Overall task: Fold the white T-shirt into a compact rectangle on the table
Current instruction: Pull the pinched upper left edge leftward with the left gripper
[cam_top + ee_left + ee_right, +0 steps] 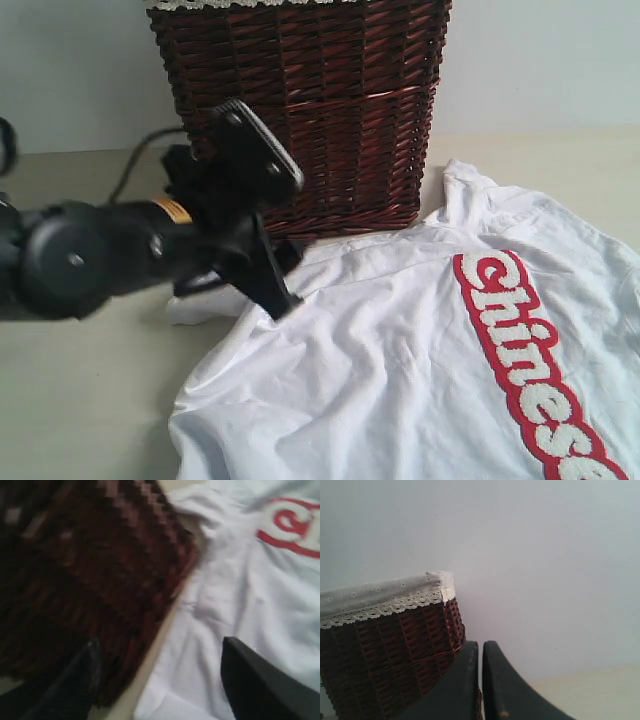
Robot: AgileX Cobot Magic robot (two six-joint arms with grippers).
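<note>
The white T-shirt (pixel 400 360) lies spread and wrinkled on the table (pixel 80 400), its red band with fuzzy white lettering (pixel 530 370) running toward the lower right. My left gripper (pixel 268 296) hovers at the shirt's upper left edge, just in front of the basket. In the left wrist view this gripper (pixel 160 642) is open, its dark fingers (pixel 250 680) wide apart above the white T-shirt (pixel 240 590), with nothing between them. My right gripper (pixel 480 647) is shut and empty, raised and facing the wall; the exterior view does not show it.
A dark brown wicker basket (pixel 320 110) with white lace trim stands at the back, touching the shirt's far edge. It fills much of the left wrist view as the basket (pixel 85 570), and the basket (pixel 390 655) also shows beside the right fingers. Bare table lies left of the shirt.
</note>
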